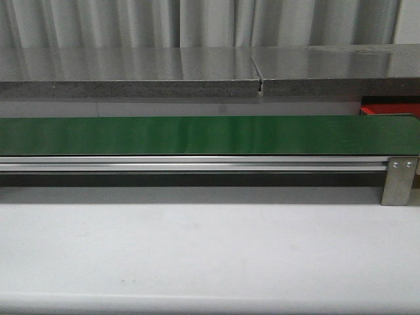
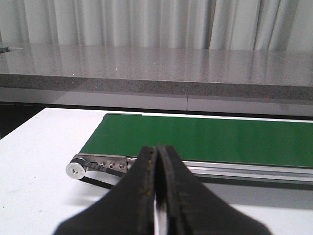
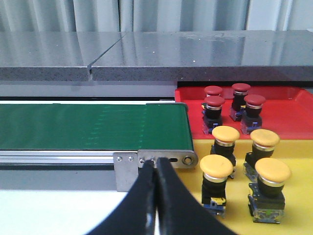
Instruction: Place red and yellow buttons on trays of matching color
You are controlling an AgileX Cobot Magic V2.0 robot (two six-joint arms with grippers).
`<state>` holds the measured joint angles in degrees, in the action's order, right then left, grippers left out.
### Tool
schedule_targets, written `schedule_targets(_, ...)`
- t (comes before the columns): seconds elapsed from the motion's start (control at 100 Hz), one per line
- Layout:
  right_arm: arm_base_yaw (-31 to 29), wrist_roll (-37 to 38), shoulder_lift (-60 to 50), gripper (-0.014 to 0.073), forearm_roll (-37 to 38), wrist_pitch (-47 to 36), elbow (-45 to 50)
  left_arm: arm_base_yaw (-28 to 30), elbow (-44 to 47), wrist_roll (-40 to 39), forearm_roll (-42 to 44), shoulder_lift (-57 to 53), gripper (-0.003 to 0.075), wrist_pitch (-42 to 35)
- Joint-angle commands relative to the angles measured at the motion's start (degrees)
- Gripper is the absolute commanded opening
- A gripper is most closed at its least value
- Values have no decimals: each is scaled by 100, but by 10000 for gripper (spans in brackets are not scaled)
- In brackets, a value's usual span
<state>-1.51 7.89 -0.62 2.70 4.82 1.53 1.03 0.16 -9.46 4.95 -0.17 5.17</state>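
A: The left gripper (image 2: 157, 161) has its two dark fingers pressed tip to tip, and there is nothing between them. The right gripper (image 3: 156, 171) looks the same: fingers together, nothing held.

B: Where do they sit?

A: Each one hangs over the white table (image 1: 210, 256), on the near side of the green conveyor belt (image 1: 197, 134). The left one faces the belt's roller end (image 2: 74, 169). The right one faces the other end, close to the metal bracket (image 3: 125, 169) on the rail.

B: And the buttons?

A: All of them show only in the right wrist view, past that end of the belt. Four red buttons (image 3: 214, 108) stand upright on the red tray (image 3: 188, 105), grouped close together. Four yellow buttons (image 3: 225, 139) stand upright on the yellow tray (image 3: 298, 196), in two rows of two. The yellow tray lies nearer the arm, and the red tray lies beyond it, against the grey counter (image 3: 195, 54).

B: Does the front view catch any of that?

A: Only a red sliver of the tray at the far right, behind the belt. The belt itself carries nothing in any view.
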Motion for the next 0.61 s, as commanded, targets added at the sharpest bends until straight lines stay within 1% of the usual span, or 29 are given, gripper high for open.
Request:
schedule_targets(0.0,-22,-10,-82,-118,55,-482,-130,-44,153,-56,20,-187,-20,-418)
schedule_targets(0.22,-22,-10,-82,-118,55,-482,-130,-414,153,-56,10,-187,-20,-418)
schedule_targets(0.6,-22,-10,-82,-118,55,-482,-130,-416,153,-56,-17,-187,-20,-418)
